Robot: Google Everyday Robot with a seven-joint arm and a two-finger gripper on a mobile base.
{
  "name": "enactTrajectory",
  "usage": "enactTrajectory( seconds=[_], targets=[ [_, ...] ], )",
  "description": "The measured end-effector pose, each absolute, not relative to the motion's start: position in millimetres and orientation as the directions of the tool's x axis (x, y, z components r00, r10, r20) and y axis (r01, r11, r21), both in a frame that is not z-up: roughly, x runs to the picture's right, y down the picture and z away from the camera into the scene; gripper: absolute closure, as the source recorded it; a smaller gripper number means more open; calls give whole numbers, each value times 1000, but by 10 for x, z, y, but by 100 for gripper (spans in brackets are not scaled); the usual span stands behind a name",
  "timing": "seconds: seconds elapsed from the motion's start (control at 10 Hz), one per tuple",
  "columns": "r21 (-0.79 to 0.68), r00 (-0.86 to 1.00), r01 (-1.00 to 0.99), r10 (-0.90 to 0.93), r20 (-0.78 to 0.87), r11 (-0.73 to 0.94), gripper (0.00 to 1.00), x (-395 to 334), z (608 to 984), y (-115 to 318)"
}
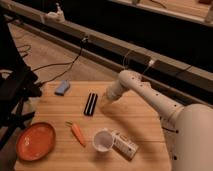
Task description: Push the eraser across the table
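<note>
The eraser, a flat black bar with two pale lengthwise lines, lies near the middle of the light wooden table, its long side running front to back. The white arm reaches in from the right. Its gripper hangs low over the table just right of the eraser, a short gap away.
A small blue block lies at the table's back left. An orange plate sits at the front left, a carrot beside it. A white cup and a white-grey remote-like device lie at the front. Cables run on the floor behind.
</note>
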State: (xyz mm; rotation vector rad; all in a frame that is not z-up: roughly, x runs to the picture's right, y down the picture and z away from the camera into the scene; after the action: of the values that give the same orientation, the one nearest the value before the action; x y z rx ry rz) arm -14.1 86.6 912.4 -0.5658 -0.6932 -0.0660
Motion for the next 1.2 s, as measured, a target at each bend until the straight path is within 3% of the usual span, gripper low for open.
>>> enactTrajectory(
  seconds=[0.6,1.2],
  targets=[
    [-473,715,310,126,687,825,100,-606,9330,950],
    [-399,596,342,132,792,851,100,-1298,9121,833]
  ],
)
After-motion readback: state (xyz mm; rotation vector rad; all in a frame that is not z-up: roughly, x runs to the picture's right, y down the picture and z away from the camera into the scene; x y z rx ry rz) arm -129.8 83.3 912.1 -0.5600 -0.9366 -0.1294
